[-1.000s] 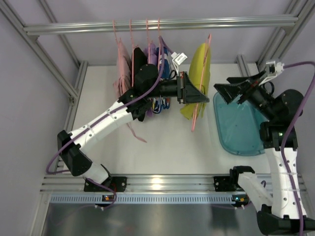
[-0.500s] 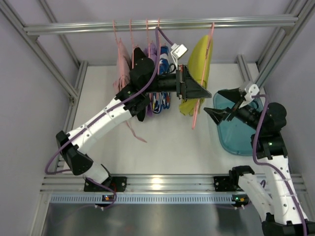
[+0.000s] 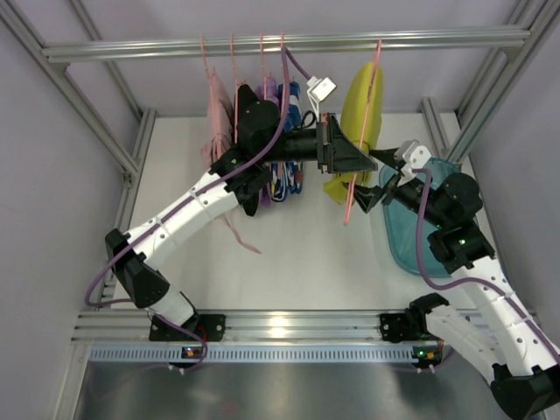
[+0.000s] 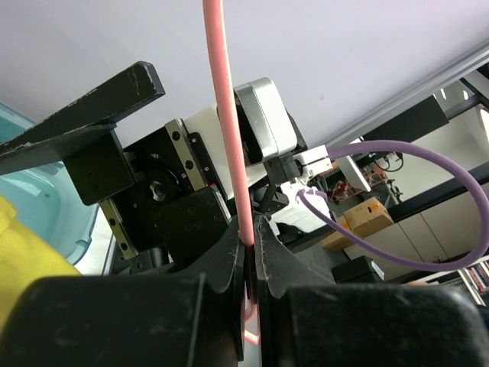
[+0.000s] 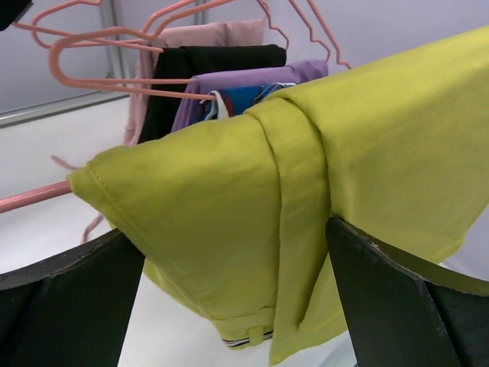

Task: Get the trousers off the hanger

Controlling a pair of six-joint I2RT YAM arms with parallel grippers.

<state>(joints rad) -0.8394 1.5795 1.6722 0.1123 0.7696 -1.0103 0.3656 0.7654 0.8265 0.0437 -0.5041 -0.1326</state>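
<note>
While my left end effector [image 4: 250,229] clamps the hanger [image 4: 229,130], my wide-spread right end effector [image 5: 237,283] has swung in to the trousers [image 5: 229,176], likely to pull.

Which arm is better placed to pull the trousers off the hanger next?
Right. The right claw, open, faces the yellow trousers up close; the left claw is shut on the pink hanger.

I am looking down on a white table [image 3: 289,262], and a teal tray [image 3: 395,252] is lying flat on its right side. An aluminium rail [image 3: 289,325] is running along the near edge. A pink cloth strap [image 3: 248,243] is showing left of centre; I cannot tell whether it is resting on the surface.
</note>
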